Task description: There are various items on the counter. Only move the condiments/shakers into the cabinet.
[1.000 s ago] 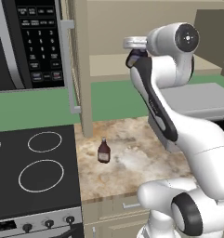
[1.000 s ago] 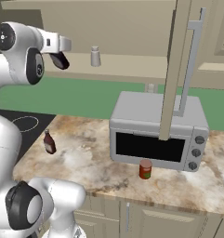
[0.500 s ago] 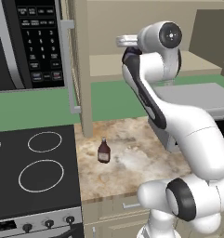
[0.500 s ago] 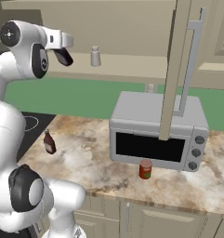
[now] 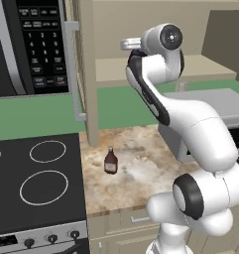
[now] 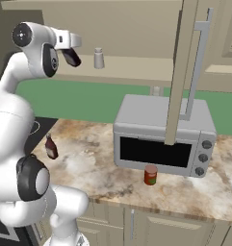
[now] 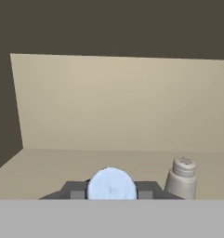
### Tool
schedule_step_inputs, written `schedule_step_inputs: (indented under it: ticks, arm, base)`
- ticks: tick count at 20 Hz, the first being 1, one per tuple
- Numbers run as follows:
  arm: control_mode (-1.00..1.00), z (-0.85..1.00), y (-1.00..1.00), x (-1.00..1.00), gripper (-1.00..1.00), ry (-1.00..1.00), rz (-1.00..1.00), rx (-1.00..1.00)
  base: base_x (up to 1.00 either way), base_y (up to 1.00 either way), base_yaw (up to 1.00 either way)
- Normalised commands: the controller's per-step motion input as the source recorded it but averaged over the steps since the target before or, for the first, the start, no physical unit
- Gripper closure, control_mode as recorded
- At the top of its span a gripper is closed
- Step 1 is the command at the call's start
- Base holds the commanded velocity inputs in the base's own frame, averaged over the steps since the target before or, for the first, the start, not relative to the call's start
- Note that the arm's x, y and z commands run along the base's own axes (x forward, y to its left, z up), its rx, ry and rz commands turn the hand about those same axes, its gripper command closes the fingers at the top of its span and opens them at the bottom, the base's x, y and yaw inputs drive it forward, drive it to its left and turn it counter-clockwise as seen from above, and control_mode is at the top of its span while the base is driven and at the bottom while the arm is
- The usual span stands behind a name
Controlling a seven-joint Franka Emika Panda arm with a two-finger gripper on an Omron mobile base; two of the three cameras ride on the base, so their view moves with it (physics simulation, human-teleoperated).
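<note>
Gripper [image 7: 111, 189] around blue-capped bottle [image 7: 111, 185]

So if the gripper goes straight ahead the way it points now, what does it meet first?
Probably the cabinet's back wall. The gripper, shut on a blue-capped bottle, faces it; the shaker stands off to the side, though depth is unclear.

Glossy white arm [image 5: 190, 124] of rounded segments, dark grey joint discs (black fingers [image 6: 70, 57]).
</note>
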Motion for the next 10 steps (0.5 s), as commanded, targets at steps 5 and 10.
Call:
schedule_step_inputs:
  ticks: [5,10]
  arm:
    - [-1.00,-0.33,0.00,0.28,1.00,0.00,0.00,-0.13]
    - [-1.00,-0.13,0.00,0.38,1.00,0.00,0.00,-0.06]
  base:
    - [0.00,0.00,0.00]
    - [0.00,0.00,0.00]
